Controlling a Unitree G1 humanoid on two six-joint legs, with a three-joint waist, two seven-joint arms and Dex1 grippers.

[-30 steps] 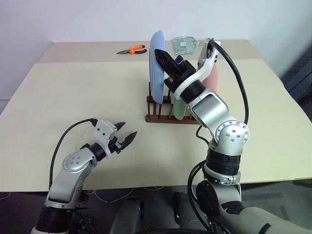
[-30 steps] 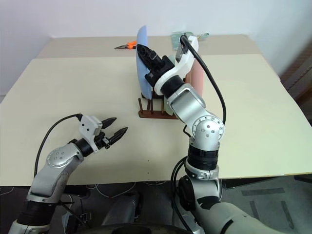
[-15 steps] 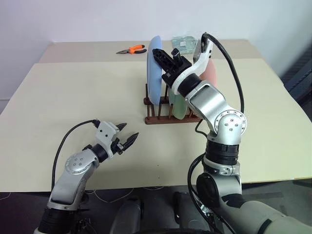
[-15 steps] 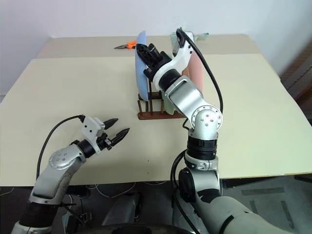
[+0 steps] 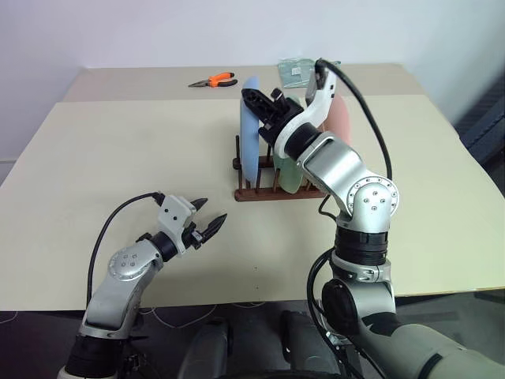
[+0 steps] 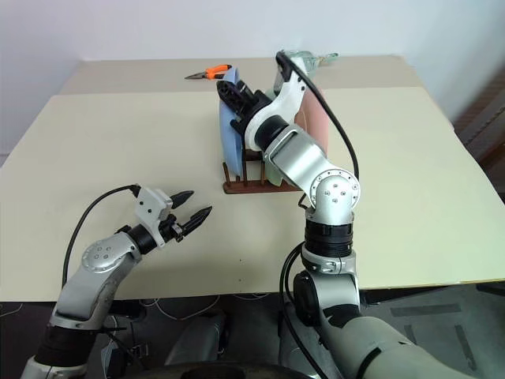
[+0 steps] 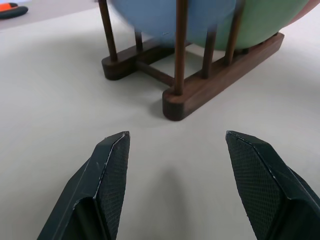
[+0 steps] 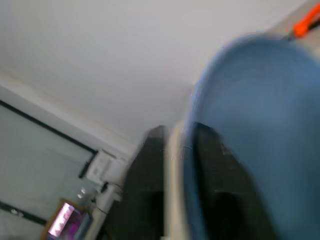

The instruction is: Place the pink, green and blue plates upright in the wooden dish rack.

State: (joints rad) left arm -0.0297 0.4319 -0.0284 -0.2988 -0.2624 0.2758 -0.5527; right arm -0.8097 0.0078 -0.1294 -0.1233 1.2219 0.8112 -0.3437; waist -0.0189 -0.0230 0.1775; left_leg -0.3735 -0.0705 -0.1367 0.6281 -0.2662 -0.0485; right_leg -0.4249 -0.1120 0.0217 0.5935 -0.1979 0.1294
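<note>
The dark brown wooden peg rack (image 5: 272,189) holds three round matte plastic plates upright, light blue (image 5: 249,140), mint green (image 5: 289,175) and salmon pink (image 5: 340,120); the left gripper's (image 5: 207,222) fingers are spread, and the right gripper's (image 5: 261,103) fingers straddle the blue plate's rim, grip unclear.

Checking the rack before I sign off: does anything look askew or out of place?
Nothing stands out. The blue plate, green plate and pink plate stand upright in the wooden dish rack. Orange-handled pliers lie at the table's far edge.

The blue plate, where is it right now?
The blue plate stands upright at the left end of the wooden dish rack, beside the green plate, with the right gripper at its top rim.
</note>
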